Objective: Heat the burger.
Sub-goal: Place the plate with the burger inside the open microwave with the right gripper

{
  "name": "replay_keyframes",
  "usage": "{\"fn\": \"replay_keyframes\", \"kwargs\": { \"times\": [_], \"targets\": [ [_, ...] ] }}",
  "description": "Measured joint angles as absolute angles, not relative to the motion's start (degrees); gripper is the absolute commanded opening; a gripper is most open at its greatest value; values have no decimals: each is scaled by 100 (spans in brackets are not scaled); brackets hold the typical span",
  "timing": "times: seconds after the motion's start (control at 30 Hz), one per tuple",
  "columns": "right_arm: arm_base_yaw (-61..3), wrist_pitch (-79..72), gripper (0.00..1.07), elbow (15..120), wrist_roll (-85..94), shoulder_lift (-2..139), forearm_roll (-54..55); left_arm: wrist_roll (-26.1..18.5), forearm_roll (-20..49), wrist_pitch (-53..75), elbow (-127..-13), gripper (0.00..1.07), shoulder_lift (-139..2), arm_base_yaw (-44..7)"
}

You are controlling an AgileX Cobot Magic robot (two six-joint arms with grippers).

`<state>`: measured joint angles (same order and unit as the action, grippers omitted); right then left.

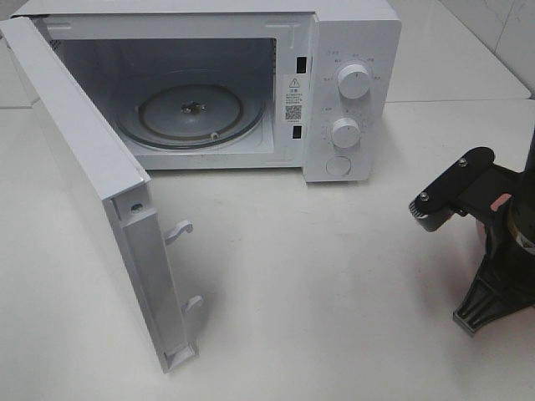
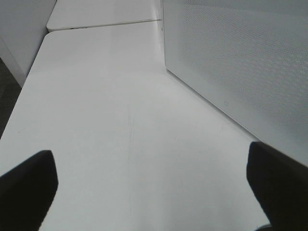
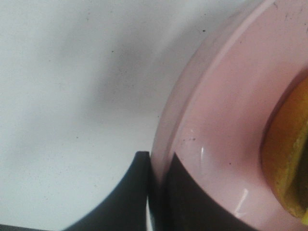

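The burger [image 3: 288,159] shows only in the right wrist view, as a yellow-brown edge resting on a pink plate [image 3: 226,120]. My right gripper [image 3: 156,166] is shut on that plate's rim, one finger outside it and one inside. From the high camera only the black right arm [image 1: 501,242] appears, at the table's right edge, with a sliver of pink plate [image 1: 500,202] under it. My left gripper [image 2: 151,187] hangs open over bare white table, nothing between its fingers. It is outside the high view.
A white microwave [image 1: 351,50] stands at the back with its door [image 1: 92,184] swung wide to the left and a glass turntable [image 1: 192,113] inside. The door's perforated outer face [image 2: 240,62] stands close beside my left gripper. The table's left edge [image 2: 19,110] is near.
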<state>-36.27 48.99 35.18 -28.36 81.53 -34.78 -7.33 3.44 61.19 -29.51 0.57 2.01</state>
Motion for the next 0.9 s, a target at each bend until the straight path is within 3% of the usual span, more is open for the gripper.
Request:
{"fn": "replay_keyframes", "kwargs": {
  "times": [0.9],
  "targets": [
    [-6589,5598,0,3312,-3088,7592,-3512,-733,344,6119,-2951,100,57,201]
  ]
}}
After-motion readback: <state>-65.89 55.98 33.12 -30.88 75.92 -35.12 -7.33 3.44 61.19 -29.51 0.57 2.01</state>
